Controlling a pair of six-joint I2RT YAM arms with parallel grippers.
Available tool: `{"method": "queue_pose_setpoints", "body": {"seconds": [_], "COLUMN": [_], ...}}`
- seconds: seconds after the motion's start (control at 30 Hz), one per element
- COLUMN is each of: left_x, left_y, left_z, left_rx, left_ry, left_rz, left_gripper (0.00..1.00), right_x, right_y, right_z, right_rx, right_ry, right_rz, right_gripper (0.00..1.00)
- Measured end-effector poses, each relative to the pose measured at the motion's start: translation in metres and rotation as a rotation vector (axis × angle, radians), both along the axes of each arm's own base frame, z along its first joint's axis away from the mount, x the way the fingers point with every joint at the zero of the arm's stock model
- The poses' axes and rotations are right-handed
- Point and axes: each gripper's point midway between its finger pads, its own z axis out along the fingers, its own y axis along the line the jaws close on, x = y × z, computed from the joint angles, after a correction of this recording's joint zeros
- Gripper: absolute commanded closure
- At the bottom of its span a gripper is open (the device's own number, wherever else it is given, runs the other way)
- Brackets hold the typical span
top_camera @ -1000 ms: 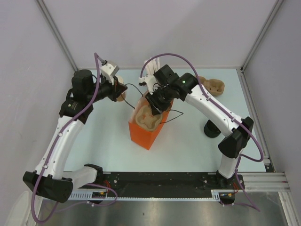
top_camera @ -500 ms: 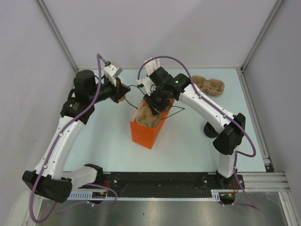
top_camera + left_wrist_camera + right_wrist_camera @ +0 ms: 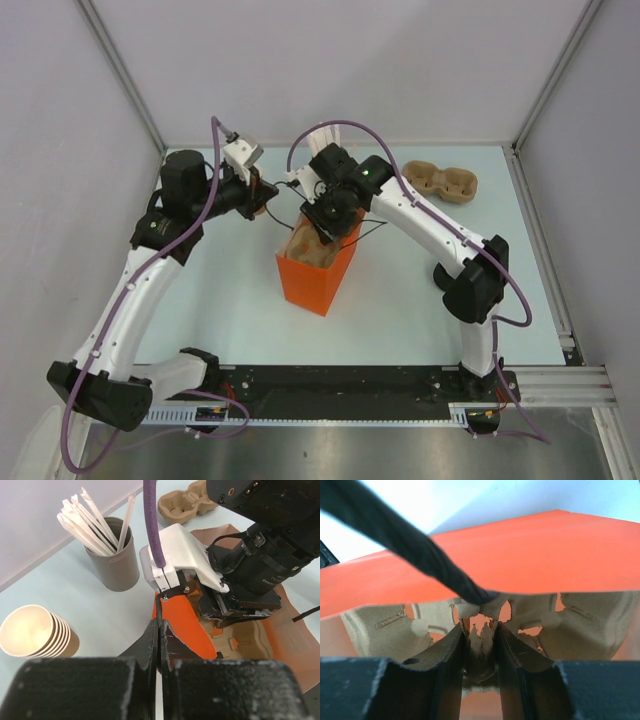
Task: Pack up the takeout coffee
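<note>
Cardboard carrier (image 3: 580,625) sits inside the orange bag (image 3: 545,545), its centre ridge pinched in my right gripper (image 3: 480,630). My left gripper (image 3: 159,627) is closed tight on the bag's handle.

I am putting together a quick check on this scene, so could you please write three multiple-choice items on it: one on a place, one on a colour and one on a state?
1. Where is the cardboard tray that the right gripper is handling?
A) inside the bag
B) on a shelf
C) on the floor

2. What colour is the bag?
A) white
B) blue
C) orange

3. How is the right gripper?
A) wide open
B) shut on the cardboard tray's middle ridge
C) out of view

Answers:
1 A, the bag's walls surround the cardboard tray.
2 C, it is orange in every view.
3 B, the wrist view shows it pinching the ridge.
</note>
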Motion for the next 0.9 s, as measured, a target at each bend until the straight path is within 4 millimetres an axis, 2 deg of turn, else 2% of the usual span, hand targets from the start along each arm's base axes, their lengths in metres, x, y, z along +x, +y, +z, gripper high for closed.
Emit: {"method": "queue_pose_setpoints", "body": {"seconds": [0.27, 0.67, 0.77, 0.9], "left_x": [0.003, 0.013, 0.013, 0.013], "left_y": [0.006, 0.018, 0.018, 0.018], "left_z": [-0.016, -0.02, -0.02, -0.021], "left_rx": [0.047, 0.081, 0.08, 0.079], "left_ry": [0.02, 0.007, 0.006, 0.008], "left_rz": [0.035, 0.118, 0.119, 0.117], "left_gripper": [1.0, 1.0, 1.0, 1.0], "right_x": [0.002, -0.001, -0.002, -0.002], "right_y": [0.001, -0.007, -0.008, -0.008], "right_z": [-0.013, -0.016, -0.017, -0.017], "right_rx": [-0.036, -0.07, -0.075, -0.077], "right_ry": [0.015, 0.023, 0.027, 0.028], "right_rz": [-0.002, -0.011, -0.01, -0.009], "right_gripper": [0.65, 0.64, 0.62, 0.52]}}
